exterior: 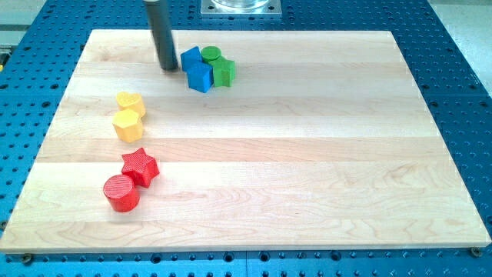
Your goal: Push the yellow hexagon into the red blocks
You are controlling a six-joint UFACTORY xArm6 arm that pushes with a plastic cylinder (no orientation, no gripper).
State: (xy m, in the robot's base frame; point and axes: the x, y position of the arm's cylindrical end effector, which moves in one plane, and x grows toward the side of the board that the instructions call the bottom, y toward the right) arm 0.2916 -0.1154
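- Two red blocks sit at the lower left of the frame: a red star [141,166] and, just below and left of it, a red cylinder [121,192], the two touching or nearly so.
- The yellow hexagon [127,125] is found above the star, at the left middle of the wooden worktop [307,169], with a visible gap to the star; a second yellow block [131,103], a heart, lies just above it, touching or nearly touching.
- No fingers are fitted, so no open or closed state can be given; my tip [167,68] is seen at the upper left centre, just left of a blue block [198,76] that belongs to a cluster with another blue block [190,58] and two green blocks [211,54] [224,72].
- Contact with the blue cluster is judged a risk if my tip is swept rightward on leaving.
- A downward push from above the yellow pair is likely to be taken by the upper yellow block first, so both could be driven together or the hexagon rotated aside.
- An off-centre push is judged liable to send the hexagon sliding left, past the star.
- Too forceful a push could scatter the red pair toward the lower left edge.
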